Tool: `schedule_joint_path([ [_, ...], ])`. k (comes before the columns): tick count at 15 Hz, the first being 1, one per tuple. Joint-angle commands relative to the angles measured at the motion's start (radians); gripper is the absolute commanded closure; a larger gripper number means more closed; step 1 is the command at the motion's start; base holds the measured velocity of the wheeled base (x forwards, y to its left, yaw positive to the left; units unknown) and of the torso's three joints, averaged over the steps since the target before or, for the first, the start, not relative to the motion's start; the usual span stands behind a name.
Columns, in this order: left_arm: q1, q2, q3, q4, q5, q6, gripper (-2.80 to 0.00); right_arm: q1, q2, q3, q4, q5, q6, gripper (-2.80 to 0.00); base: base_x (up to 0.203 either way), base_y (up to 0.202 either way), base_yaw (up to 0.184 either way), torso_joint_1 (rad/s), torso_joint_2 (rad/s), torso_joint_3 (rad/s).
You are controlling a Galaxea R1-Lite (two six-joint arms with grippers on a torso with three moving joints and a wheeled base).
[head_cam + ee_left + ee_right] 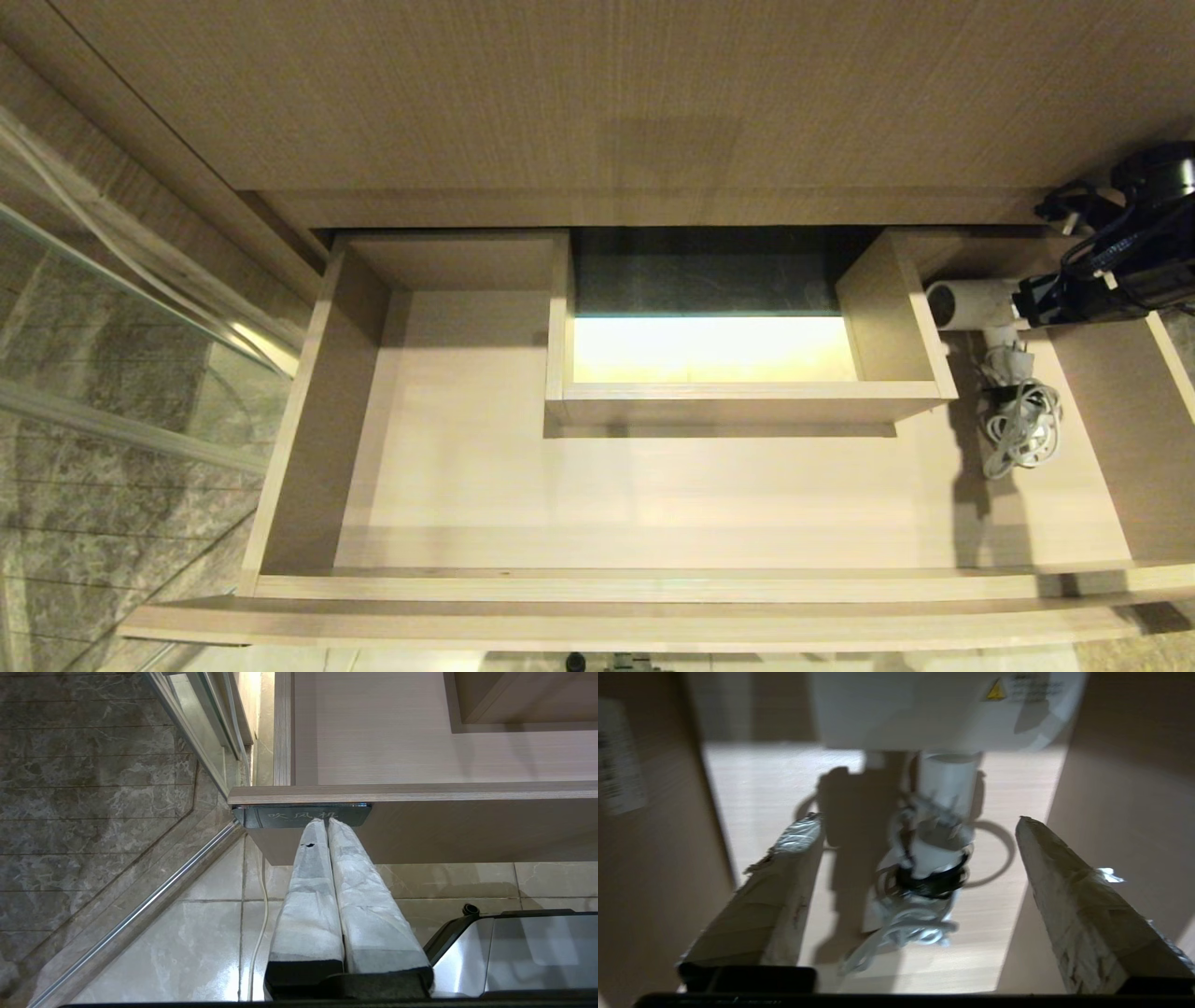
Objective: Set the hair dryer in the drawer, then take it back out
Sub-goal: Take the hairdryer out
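The white hair dryer (971, 304) lies in the right rear part of the pulled-out pale wood drawer (644, 586), grille end pointing left. Its coiled white cord (1022, 425) rests on the drawer floor in front of it. My right gripper (1027, 303) reaches in from the right, at the dryer's rear end. In the right wrist view this gripper (915, 821) is open, its fingers wide on either side of the dryer's handle (948, 784) and apart from it. My left gripper (325, 821) is shut and empty, just below the drawer's front edge (420, 792).
A boxed cut-out (709, 345) fills the drawer's mid-rear, just left of the dryer. A wood panel (597, 93) rises behind the drawer. A glass partition (140, 327) stands to the left. A dark label plate (280, 814) sits under the drawer front, and my base (514, 952) is on the tiled floor.
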Motion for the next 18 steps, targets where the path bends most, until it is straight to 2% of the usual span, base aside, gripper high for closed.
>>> schedule_joint_path([
  [1, -0.001, 0.0, 0.0, 0.0, 0.0, 0.0, 0.0, -0.025, 0.027, -0.03, 0.004, 0.0, -0.001, -2.8, 0.0, 0.0, 0.0, 0.0, 0.0, 0.0],
  [6, -0.001, 0.0, -0.001, 0.0, 0.0, 0.0, 0.0, -0.054, 0.051, -0.029, 0.019, -0.001, -0.001, -2.8, 0.0, 0.0, 0.0, 0.0, 0.0, 0.0],
  [9, 0.0, 0.0, 0.0, 0.0, 0.0, 0.0, 0.0, -0.054, 0.061, -0.027, 0.017, 0.003, 0.002, -2.8, 0.0, 0.0, 0.0, 0.0, 0.0, 0.0],
  [11, 0.0, 0.0, -0.001, 0.0, 0.0, 0.0, 0.0, -0.055, 0.072, -0.027, 0.013, 0.036, 0.002, -2.8, 0.0, 0.0, 0.0, 0.0, 0.0, 0.0],
  [18, -0.001, 0.0, 0.0, 0.0, 0.0, 0.0, 0.0, -0.057, 0.147, -0.073, -0.01, 0.04, 0.013, -2.8, 0.0, 0.0, 0.0, 0.0, 0.0, 0.0],
])
